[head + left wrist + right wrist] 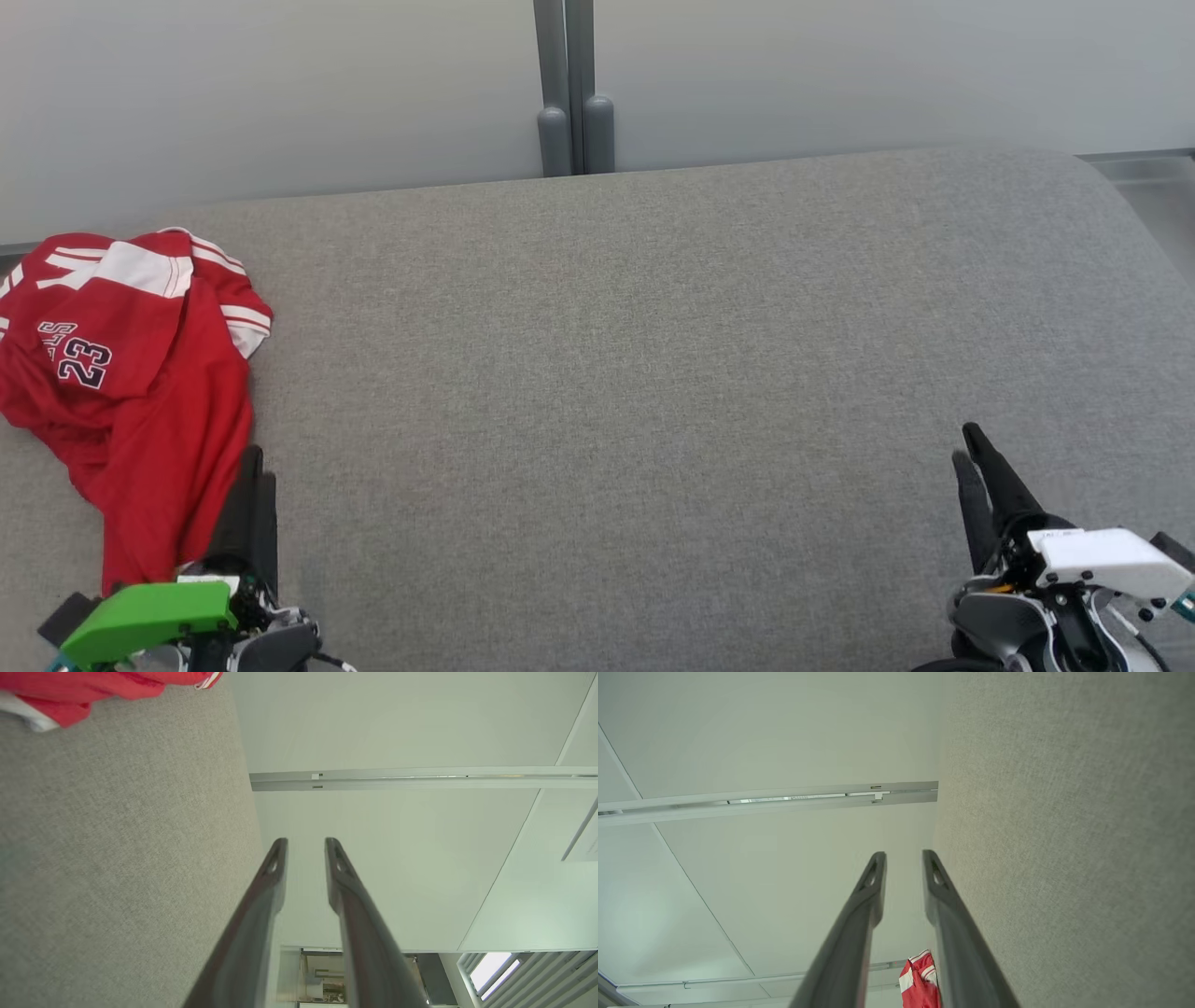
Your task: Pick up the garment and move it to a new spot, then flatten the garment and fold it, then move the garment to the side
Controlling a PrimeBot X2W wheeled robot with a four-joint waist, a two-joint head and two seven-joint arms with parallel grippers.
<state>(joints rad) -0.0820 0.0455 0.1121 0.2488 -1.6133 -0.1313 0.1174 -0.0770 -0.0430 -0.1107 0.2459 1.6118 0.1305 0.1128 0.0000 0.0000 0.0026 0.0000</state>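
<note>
On the head view, I see the red jersey [131,373] crumpled at the far left of the grey cushion [653,373], just beside my left gripper [254,465]; my right gripper [967,446] sits well apart at lower right. Along each wrist view, I note the jaws slightly parted, nothing between them.

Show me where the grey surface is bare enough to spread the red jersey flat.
The wide middle of the grey surface is bare, from the red jersey at the left edge to the right gripper and back to the wall post. Crowded: the left corner, where the left gripper sits beside the jersey's hem.
</note>
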